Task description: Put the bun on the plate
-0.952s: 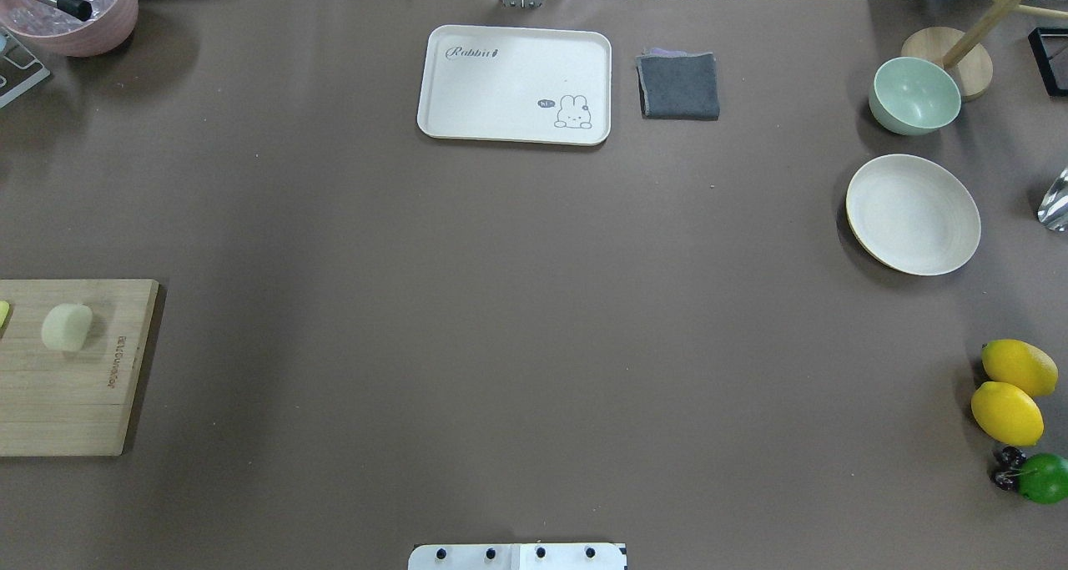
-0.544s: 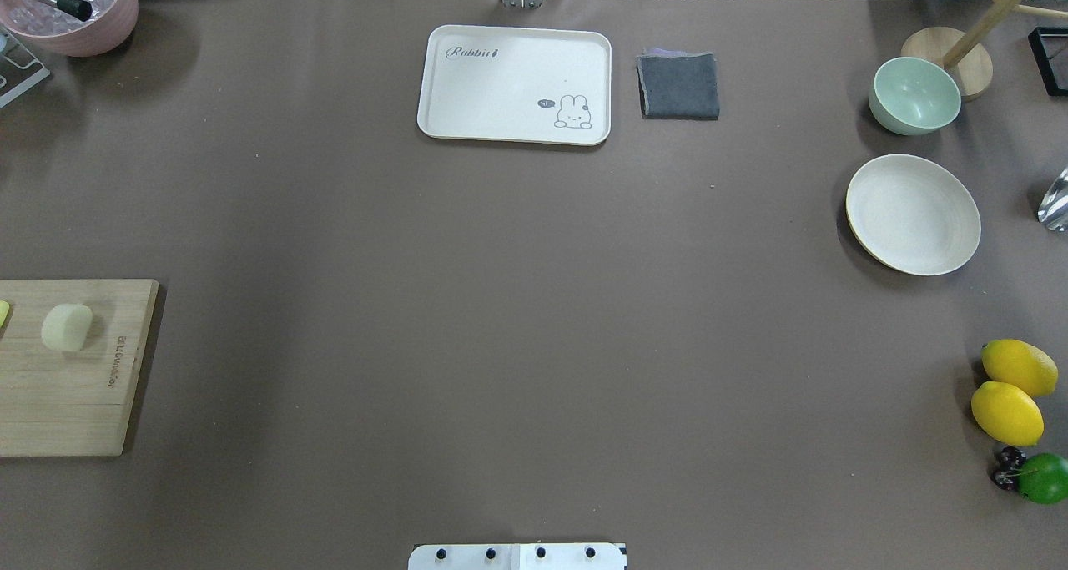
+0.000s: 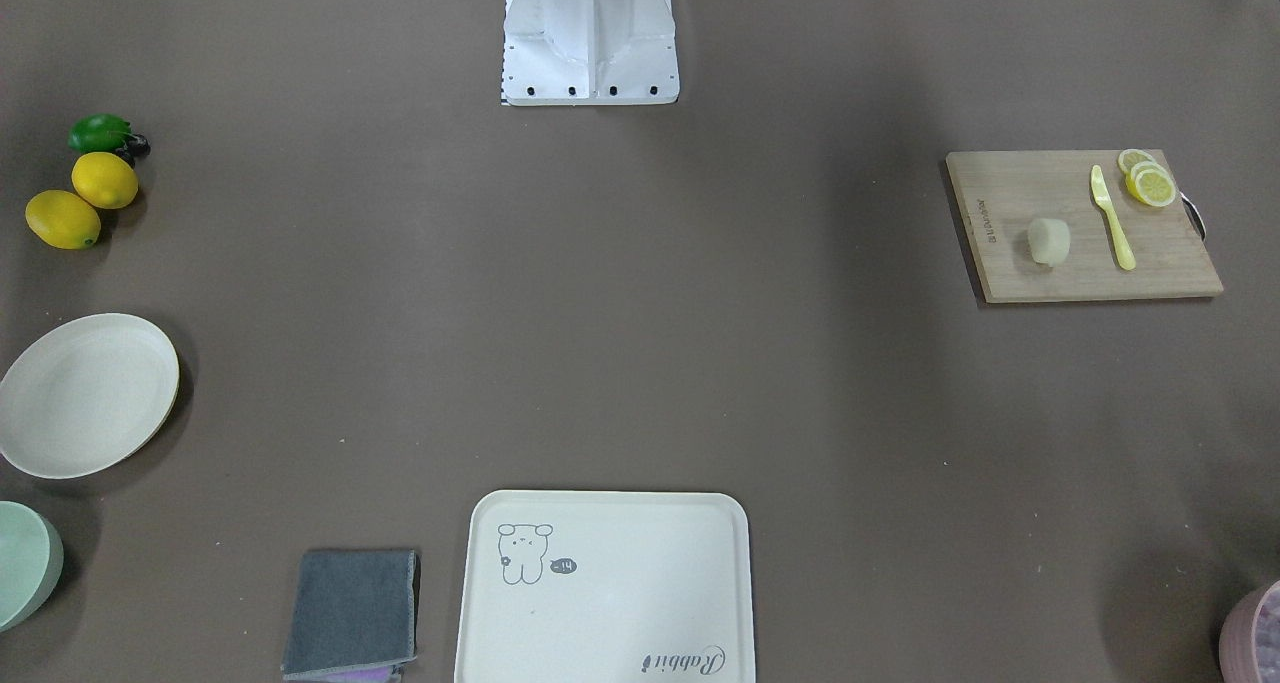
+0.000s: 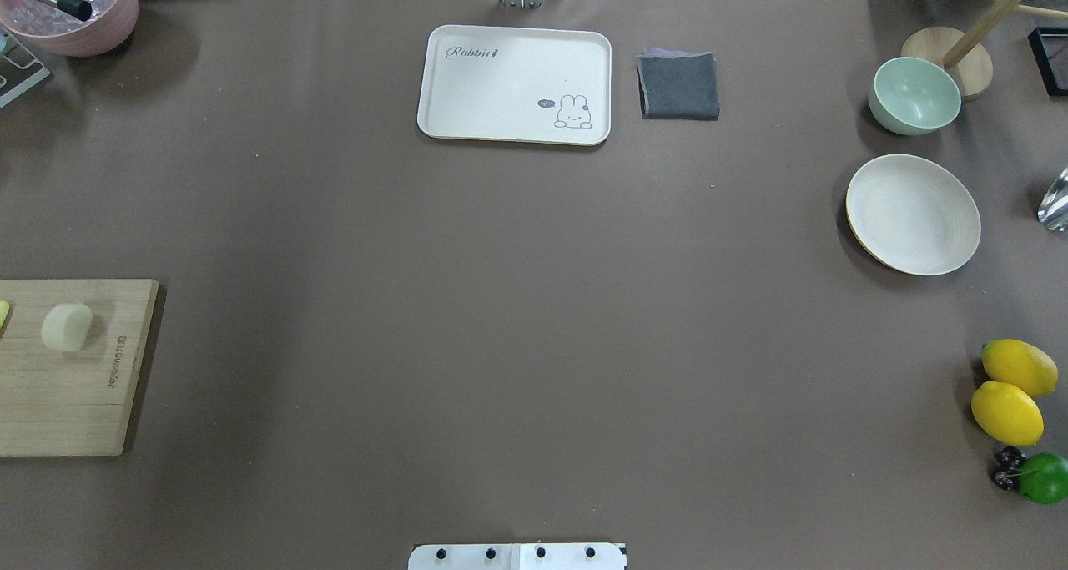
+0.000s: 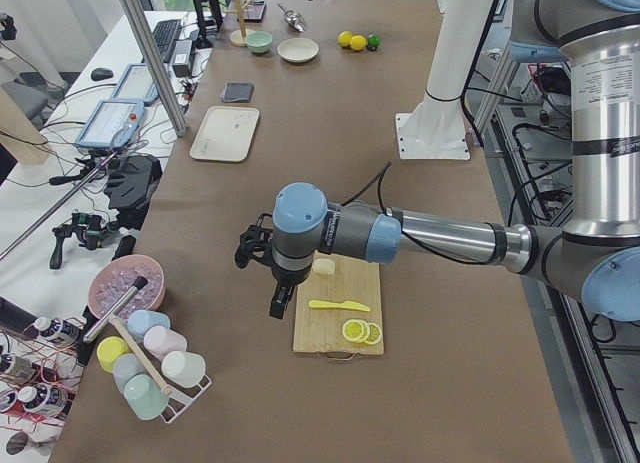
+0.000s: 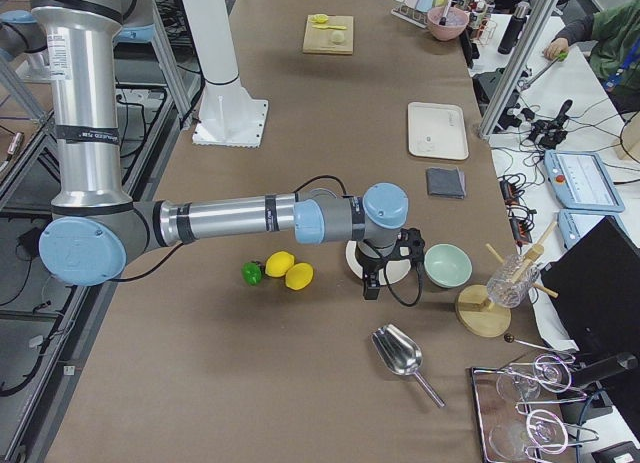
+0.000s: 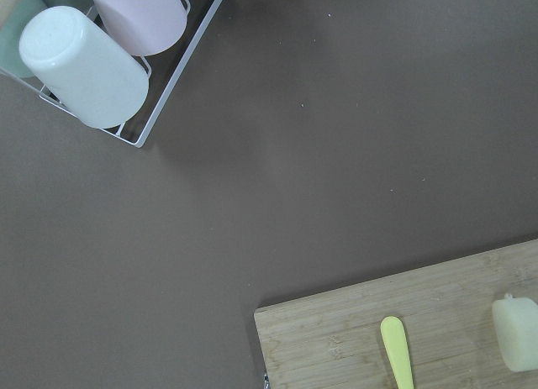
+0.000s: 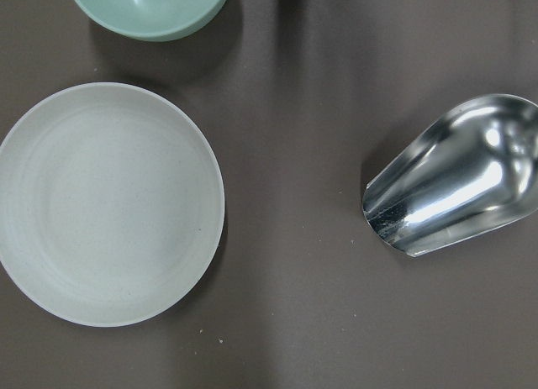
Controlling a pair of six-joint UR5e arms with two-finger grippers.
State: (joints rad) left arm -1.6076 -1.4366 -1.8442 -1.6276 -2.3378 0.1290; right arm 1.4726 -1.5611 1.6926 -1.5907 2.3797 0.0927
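Your bun (image 4: 67, 327) sits on the wooden cutting board (image 4: 75, 403) at the table's left end. The plate (image 4: 913, 214) lies well apart at the right end, near the green bowl (image 4: 914, 95). Only the side views show you the arms: the left gripper (image 5: 279, 305) hangs beside the board and the right gripper (image 6: 371, 285) above the plate. You cannot tell whether either is open or closed.

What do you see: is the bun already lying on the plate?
No, the bun lies on the wooden cutting board, and the plate far across the table holds nothing.
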